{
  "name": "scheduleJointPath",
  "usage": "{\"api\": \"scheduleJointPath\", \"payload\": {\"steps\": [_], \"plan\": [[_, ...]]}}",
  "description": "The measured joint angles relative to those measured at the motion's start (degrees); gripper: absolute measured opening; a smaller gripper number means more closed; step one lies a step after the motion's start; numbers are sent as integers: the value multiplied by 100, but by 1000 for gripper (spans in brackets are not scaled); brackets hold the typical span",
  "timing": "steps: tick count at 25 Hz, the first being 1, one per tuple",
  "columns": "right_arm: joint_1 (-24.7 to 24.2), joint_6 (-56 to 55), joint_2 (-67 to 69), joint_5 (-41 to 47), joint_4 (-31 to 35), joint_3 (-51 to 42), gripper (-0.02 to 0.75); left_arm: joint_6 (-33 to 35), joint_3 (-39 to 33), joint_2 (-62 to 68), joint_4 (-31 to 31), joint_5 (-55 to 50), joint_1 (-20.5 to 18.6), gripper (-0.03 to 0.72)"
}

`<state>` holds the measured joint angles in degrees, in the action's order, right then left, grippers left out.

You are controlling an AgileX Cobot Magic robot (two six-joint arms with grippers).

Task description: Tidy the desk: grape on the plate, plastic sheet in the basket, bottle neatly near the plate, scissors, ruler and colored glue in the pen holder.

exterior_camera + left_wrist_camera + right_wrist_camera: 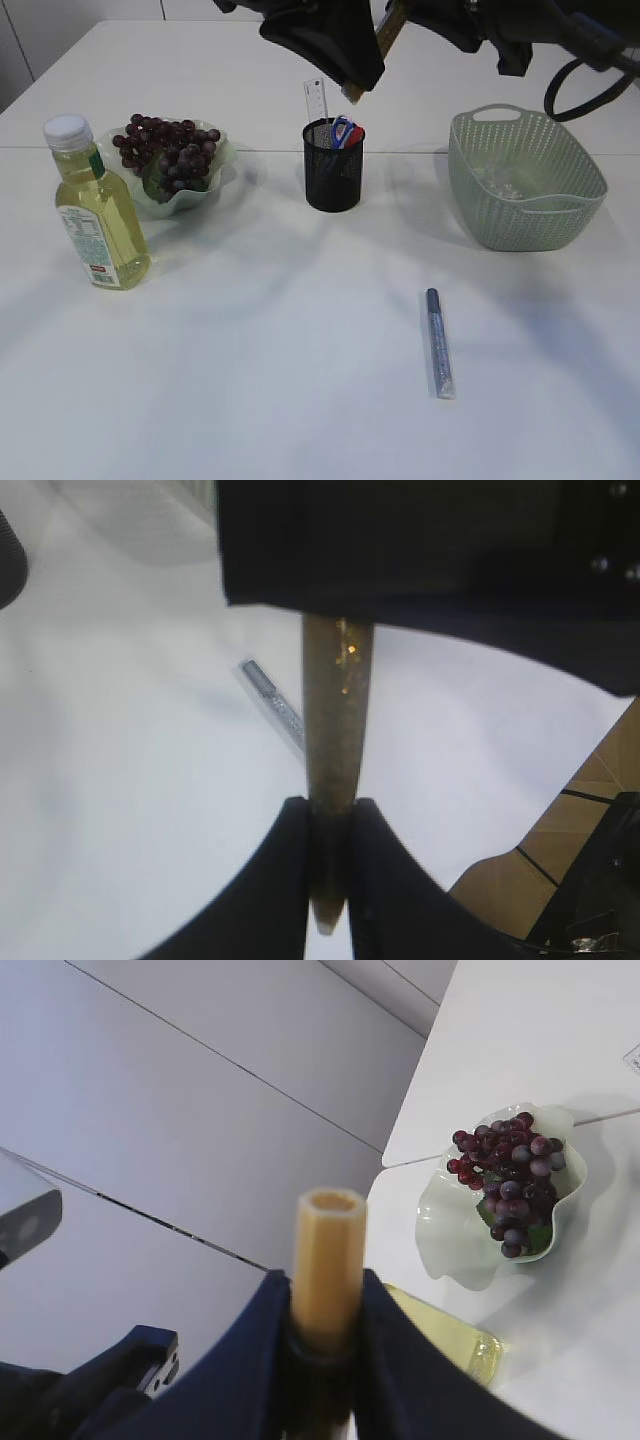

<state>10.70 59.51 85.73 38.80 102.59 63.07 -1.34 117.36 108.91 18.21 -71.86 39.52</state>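
Note:
A gold glitter glue stick hangs slanted high above the pen holder, with a gripper at each end. My left gripper is shut on its pointed tip. My right gripper presses on both sides of its flat end. A silver glue stick lies on the table in front. In the holder stand the ruler and the scissors. Grapes fill the green plate, and the bottle stands upright to its left.
The green basket stands at the right with a clear crinkled sheet inside. Black arm bodies and cables fill the top of the exterior view. The left wrist view also shows the silver glue on the white table.

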Motion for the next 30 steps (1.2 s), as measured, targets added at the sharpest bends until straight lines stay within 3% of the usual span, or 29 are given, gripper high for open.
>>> {"api": "scheduleJointPath", "payload": {"steps": [30], "plan": [[0,0,0,115,0,0,139,9,0,0,0,-22,9,57]]}}
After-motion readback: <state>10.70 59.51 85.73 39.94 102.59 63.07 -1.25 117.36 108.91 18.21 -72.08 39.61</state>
